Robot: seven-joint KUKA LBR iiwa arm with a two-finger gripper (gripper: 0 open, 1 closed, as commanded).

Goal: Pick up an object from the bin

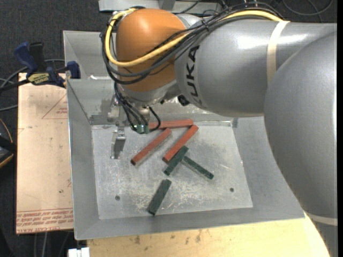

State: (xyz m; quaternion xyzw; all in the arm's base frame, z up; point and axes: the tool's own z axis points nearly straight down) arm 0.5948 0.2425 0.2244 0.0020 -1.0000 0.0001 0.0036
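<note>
Grey bin (107,197): hand (118,142) low over floor, grip state cannot tell. Nearest red-brown stick (151,147) lies just beside hand, arm-side; 3 dark green sticks (159,196) lie beyond. Judgement: centre over stick's middle, straddle its narrow width, avoid neighbouring stick (181,143).

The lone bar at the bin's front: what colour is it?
The bar is dark green, camera view.

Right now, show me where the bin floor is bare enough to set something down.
Bare: front-left of the bin, between the gripper and the lone green bar; also the right side, past the two touching green bars. Crowded: the middle, where red bars meet green ones.
</note>
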